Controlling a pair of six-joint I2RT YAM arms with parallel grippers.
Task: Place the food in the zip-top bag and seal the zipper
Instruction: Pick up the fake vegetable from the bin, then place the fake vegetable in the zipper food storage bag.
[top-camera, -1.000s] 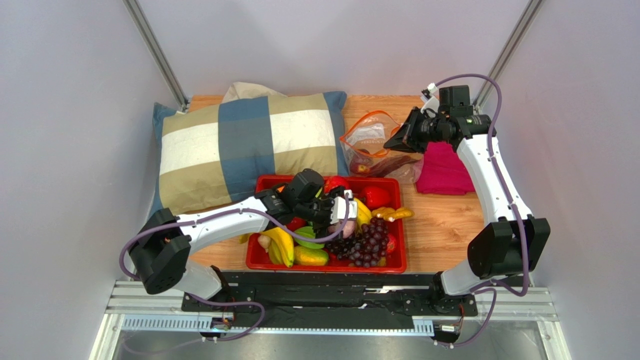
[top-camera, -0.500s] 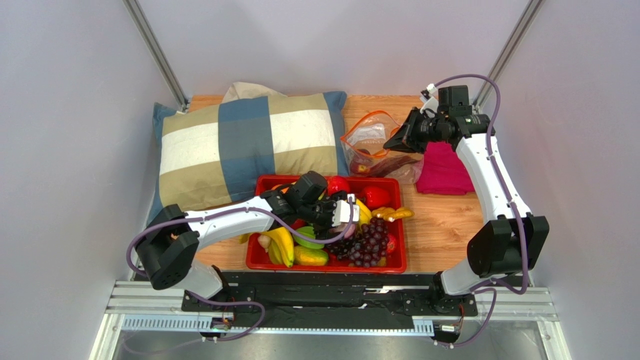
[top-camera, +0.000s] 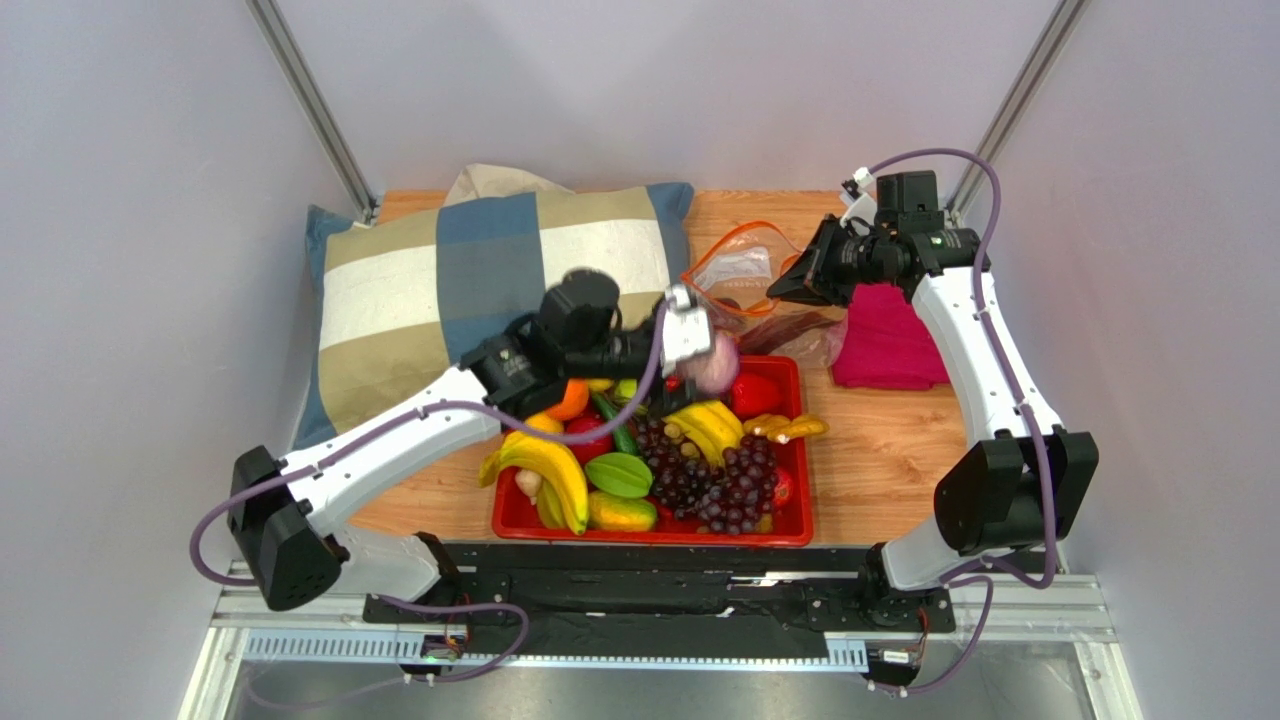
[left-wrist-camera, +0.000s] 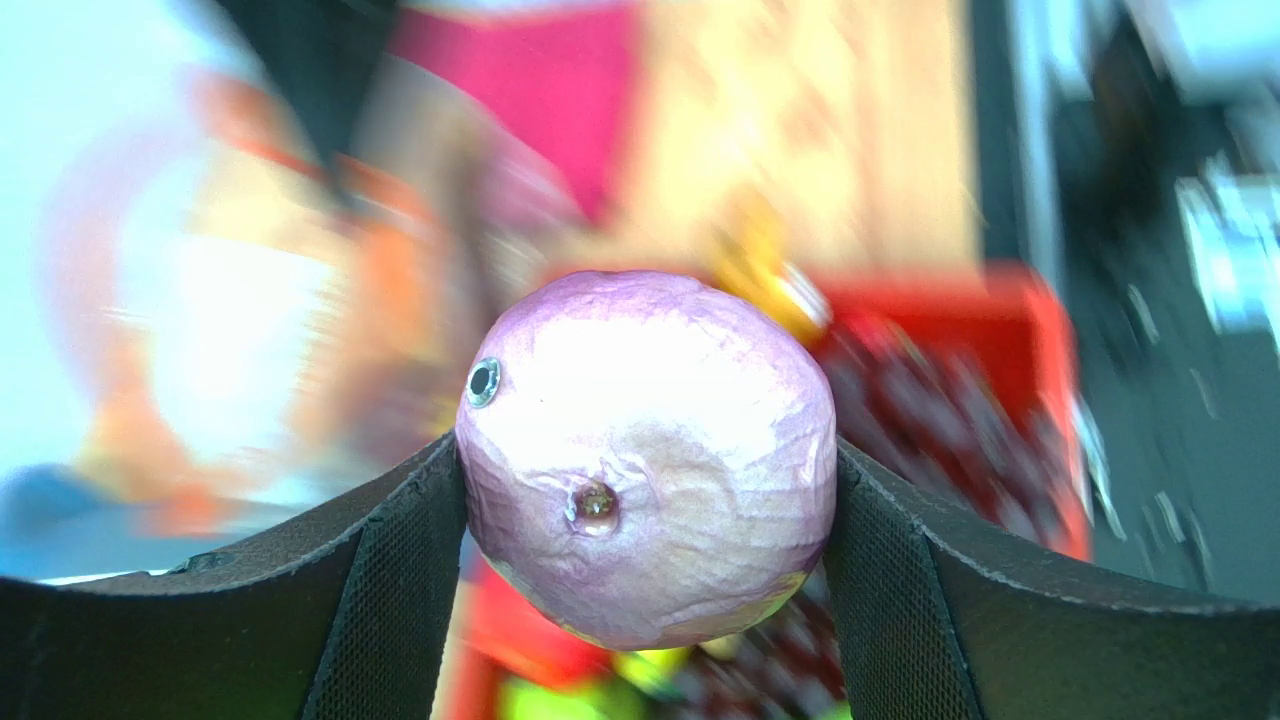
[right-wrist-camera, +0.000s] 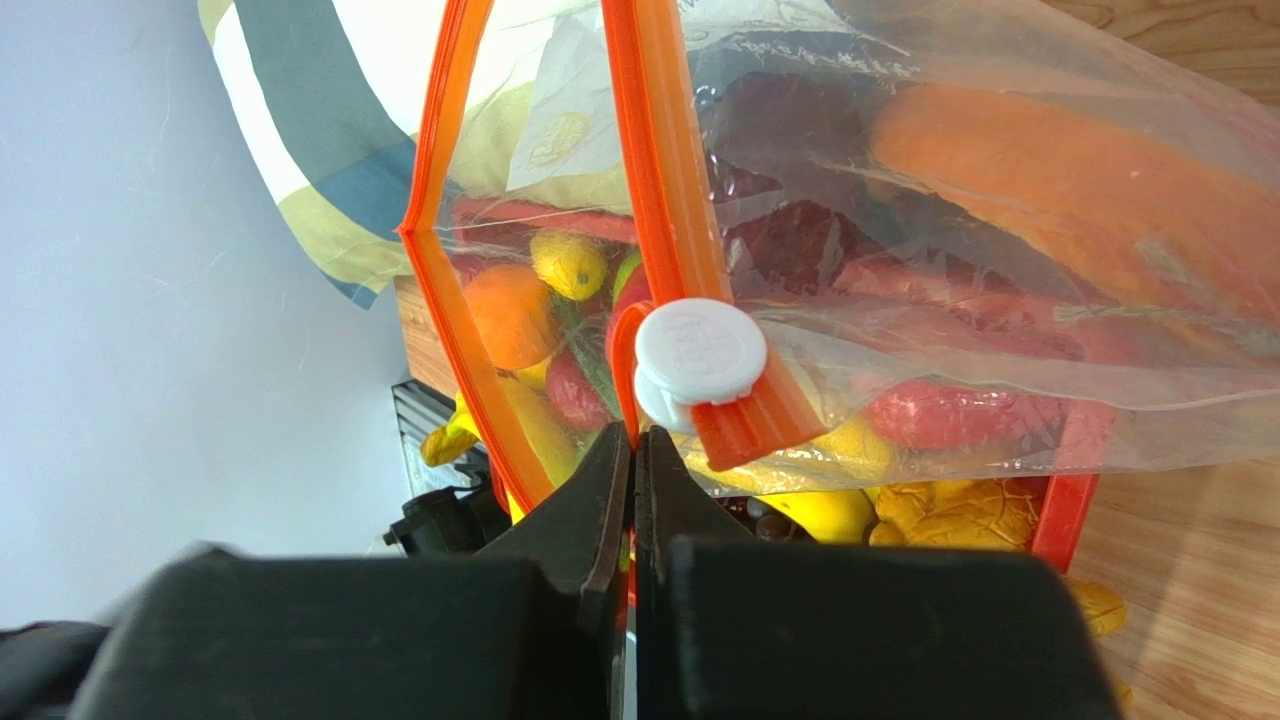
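Wooden desk (top-camera: 879, 450) between pale grey walls (top-camera: 676, 90) carries a checked pillow (top-camera: 481, 285) far left and a red tray (top-camera: 800, 528) near; the left hand (top-camera: 709, 351) holds the onion ball (top-camera: 723, 366) over its far edge. Left wrist: fingers (left-wrist-camera: 376, 585) pinch that ball. Right wrist: the right hand (right-wrist-camera: 633, 450), pressed together on the zipper (right-wrist-camera: 661, 225), holds the zip-top bag (right-wrist-camera: 932, 90), maroon item (right-wrist-camera: 1022, 165) inside

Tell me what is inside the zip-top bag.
The zip-top bag holds a long orange item and a separate dark maroon one. Crinkles and glare in the plastic blur the rest, so any other contents cannot be told.
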